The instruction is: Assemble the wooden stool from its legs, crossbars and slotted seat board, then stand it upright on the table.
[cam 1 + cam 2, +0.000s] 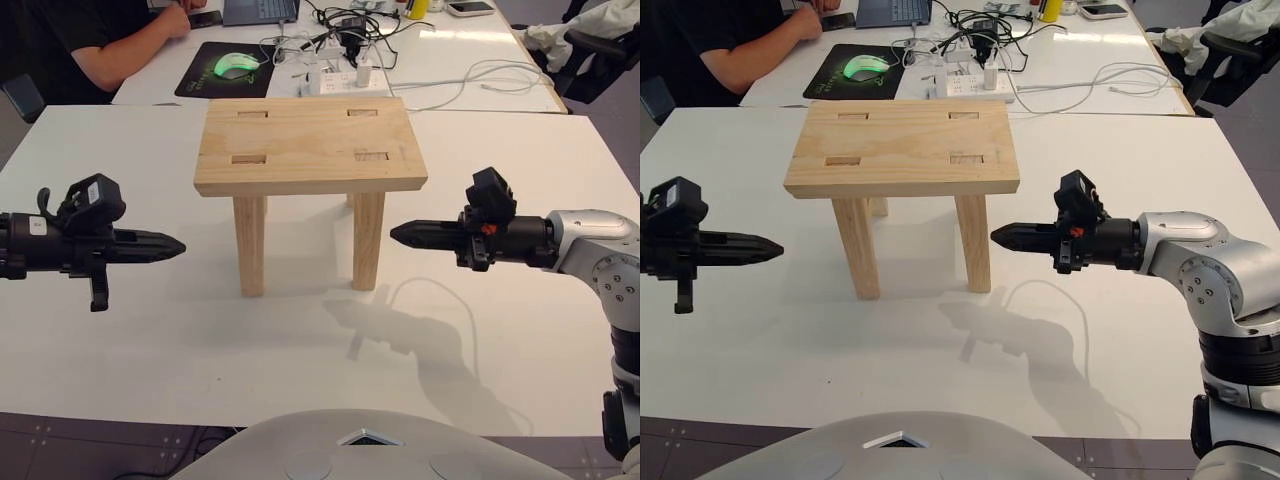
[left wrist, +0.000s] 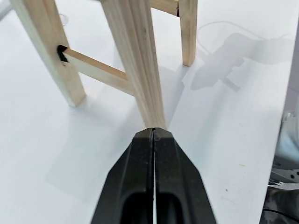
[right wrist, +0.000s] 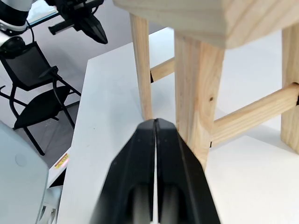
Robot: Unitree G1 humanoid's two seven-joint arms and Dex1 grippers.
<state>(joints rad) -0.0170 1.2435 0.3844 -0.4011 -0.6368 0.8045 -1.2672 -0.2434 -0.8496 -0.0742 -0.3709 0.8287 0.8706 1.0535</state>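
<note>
From the head camera, the stool (image 1: 308, 190) stands upright on the white table (image 1: 150, 340), legs under the slotted seat board (image 1: 310, 148). I judge the task essentially complete. The left gripper (image 1: 180, 245) and right gripper (image 1: 394, 234) hang on either side of it, each pointing its tip inward at leg height. Both have their fingers pressed together and carry nothing. What remains is probably only to draw the arms outward, away from the stool. Bare table lies behind and below each gripper, so there is room for that. The far table edge lies beyond the stool.

At the left wrist, the pinched-together fingers point at a leg (image 2: 138, 65) just ahead of their tip, apart from it. A crossbar (image 2: 96, 70) runs off beyond.

At the right wrist, the closed tip sits near another leg (image 3: 198, 93), with a second crossbar (image 3: 254, 109) past it. Any forward drift risks nudging the stool, so backing straight out seems safest.
</note>
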